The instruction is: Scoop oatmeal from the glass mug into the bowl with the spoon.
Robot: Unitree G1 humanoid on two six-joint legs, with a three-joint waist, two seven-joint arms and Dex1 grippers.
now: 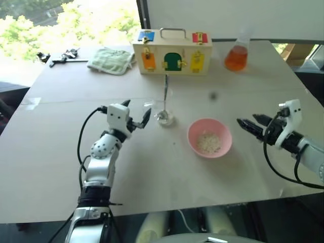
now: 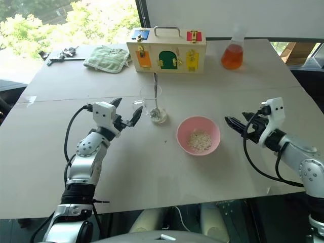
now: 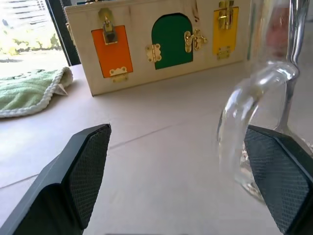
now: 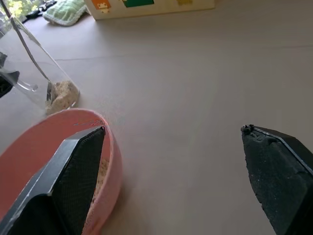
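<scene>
The glass mug [image 1: 163,109] stands upright near the table's middle, with the spoon [image 1: 165,90] standing in it, handle up. A little oatmeal [image 4: 63,94] lies at the mug's bottom. More oatmeal [image 1: 208,143] sits in the pink bowl [image 1: 195,132], just right of the mug. My left gripper [image 1: 137,110] is open at the mug's left side. In the left wrist view the mug's handle [image 3: 239,117] stands in the gap near one of its fingers [image 3: 276,176]. My right gripper [image 1: 247,119] is open and empty, right of the bowl and pointing at it.
A wooden latch box [image 1: 172,53] stands behind the mug. A flask of orange liquid [image 1: 236,55] is at the back right. At the back left lie a green cloth [image 1: 110,61] and dark tools [image 1: 63,56]. Bare tabletop [image 1: 162,172] runs along the near edge.
</scene>
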